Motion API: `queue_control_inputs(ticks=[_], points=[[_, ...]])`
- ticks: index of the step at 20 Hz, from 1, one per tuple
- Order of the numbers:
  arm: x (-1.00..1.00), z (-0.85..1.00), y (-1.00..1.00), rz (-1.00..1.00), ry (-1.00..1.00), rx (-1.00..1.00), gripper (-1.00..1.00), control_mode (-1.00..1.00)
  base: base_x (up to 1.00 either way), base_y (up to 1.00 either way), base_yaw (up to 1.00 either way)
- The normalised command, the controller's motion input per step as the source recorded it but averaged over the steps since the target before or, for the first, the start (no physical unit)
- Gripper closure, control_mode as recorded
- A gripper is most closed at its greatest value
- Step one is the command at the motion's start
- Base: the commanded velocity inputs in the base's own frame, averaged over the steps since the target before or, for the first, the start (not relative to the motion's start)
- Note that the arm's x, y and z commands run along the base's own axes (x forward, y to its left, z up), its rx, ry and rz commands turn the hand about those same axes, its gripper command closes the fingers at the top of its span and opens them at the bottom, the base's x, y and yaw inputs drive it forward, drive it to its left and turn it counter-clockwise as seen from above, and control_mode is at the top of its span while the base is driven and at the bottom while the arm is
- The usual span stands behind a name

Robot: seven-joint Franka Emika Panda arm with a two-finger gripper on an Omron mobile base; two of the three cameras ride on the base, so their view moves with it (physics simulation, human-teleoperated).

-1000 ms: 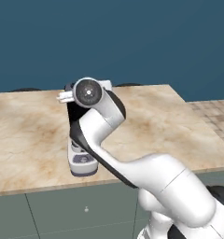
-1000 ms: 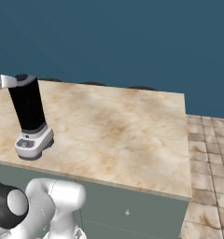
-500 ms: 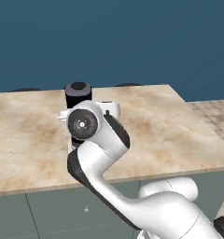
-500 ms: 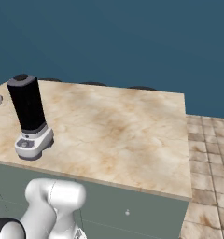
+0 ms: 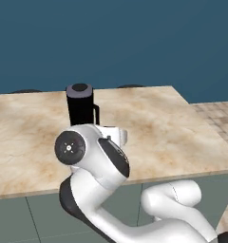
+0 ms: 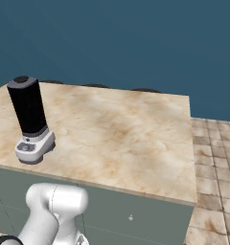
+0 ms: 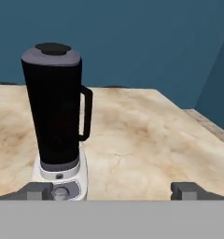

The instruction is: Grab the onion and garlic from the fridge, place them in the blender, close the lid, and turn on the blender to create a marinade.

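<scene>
**Arm folded low, jaws wide apart**

The arm [image 5: 104, 190] rises from the lower right of the left base view, runs low to the left, then bends sharply up into a thick white elbow with a dark joint band. At the top of that bend a round grey joint cap [image 5: 70, 147] faces the camera, and the white wrist block sits just to its right. In the right base view a white link [image 6: 52, 210] with a rounded end stands at the lower left. In the hand view the gripper [image 7: 113, 190] has its two dark tips set far apart, nothing between them.
</scene>
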Motion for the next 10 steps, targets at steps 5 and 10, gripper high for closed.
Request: queue_control_inputs(ticks=[5,10], points=[[-0.05,-0.4,-0.12,-0.14,0.24,0.0,-1.0,-1.0,0.0,0.0,0.0],[0.0,-0.65,-0.03,-0.14,0.04,-0.06,-1.0,-1.0,0.0,0.0,0.0]])
